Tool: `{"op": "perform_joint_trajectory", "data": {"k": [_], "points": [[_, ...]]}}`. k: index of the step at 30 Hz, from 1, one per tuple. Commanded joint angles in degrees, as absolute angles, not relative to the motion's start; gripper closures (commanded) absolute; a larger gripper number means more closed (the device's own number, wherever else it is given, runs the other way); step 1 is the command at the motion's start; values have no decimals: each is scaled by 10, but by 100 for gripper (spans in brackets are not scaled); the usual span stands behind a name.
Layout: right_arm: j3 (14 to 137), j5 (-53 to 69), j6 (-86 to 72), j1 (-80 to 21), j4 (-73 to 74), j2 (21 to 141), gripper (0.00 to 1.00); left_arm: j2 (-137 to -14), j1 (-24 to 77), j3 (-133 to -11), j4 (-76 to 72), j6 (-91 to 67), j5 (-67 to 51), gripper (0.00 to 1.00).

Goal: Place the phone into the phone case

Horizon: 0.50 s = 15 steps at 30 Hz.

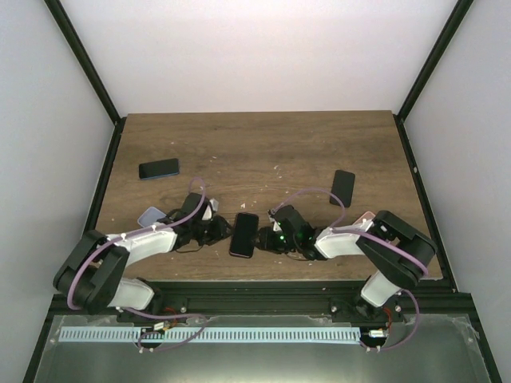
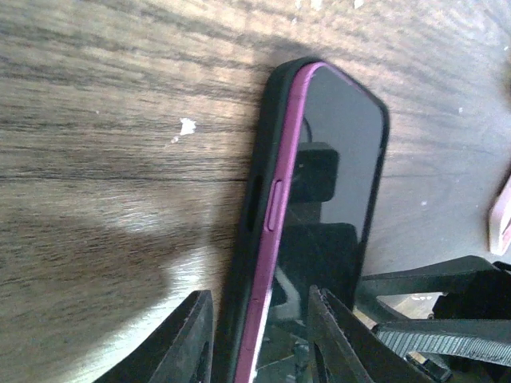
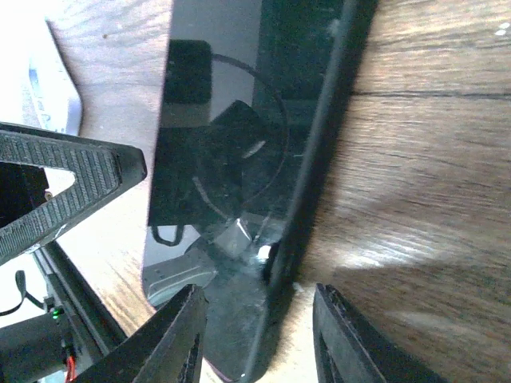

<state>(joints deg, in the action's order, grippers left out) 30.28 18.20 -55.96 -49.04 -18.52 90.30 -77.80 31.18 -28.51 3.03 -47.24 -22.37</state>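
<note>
On the desk [image 1: 263,144], a spare phone [image 1: 159,168] lies far left and a blue case [image 1: 150,215] sits just beside the left arm; neither is in play. The left claw [image 2: 257,294] stands narrowly parted astride the near left edge of the phone [image 1: 243,234], clamping nothing that I can see. The phone lies flat at the near middle, its purple side still standing up out of the black case [image 2: 278,120] (at least along the one edge the left wrist view shows). The right claw [image 3: 259,290] straddles the opposite edge, jaws likewise slack with a gap on either side. I judge this the seating step, nearly done. Next calls for pressing the raised purple edge down into the case without dragging the phone. A dark slab [image 1: 342,187] rests well apart, far right.
</note>
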Motion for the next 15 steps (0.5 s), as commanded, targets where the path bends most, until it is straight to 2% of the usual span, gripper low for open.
{"op": "perform_joint_trajectory", "data": {"k": [1,15], "points": [[329,176,-576,-486,-195,929,62,-811,307,-299,11,-445,-249,66],[335,218,-620,-486,-297,971,58,-840,302,-272,-13,-436,-284,80]]}}
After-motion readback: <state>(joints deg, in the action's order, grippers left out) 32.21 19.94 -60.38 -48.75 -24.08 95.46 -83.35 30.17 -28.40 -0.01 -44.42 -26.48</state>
